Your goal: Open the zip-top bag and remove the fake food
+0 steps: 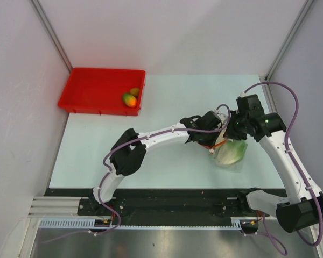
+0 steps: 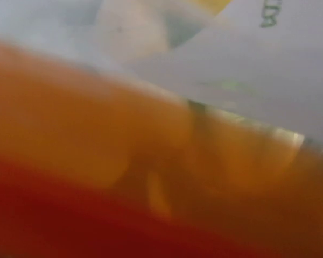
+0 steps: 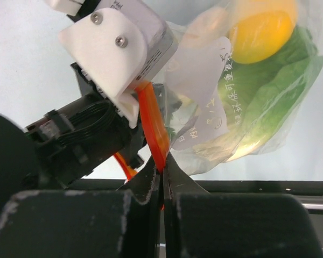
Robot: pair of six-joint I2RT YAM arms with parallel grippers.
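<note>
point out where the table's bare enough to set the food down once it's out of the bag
Widest bare patch: table left of the left arm, between the red tray and the near edge. Also the far strip between tray and right arm. The tray's left half is free too. Crowded: right-centre, where the left gripper and right gripper grip the zip-top bag.

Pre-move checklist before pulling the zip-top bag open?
1. Right gripper shut on zip strip: ok.
2. Left gripper gripping the strip: cannot tell, jaws hidden.
3. Zip-top bag mouth open: cannot tell.
4. Bag emptied: not ok; yellow piece and lettuce inside.
5. Red tray holds mango-like fruit: ok.
</note>
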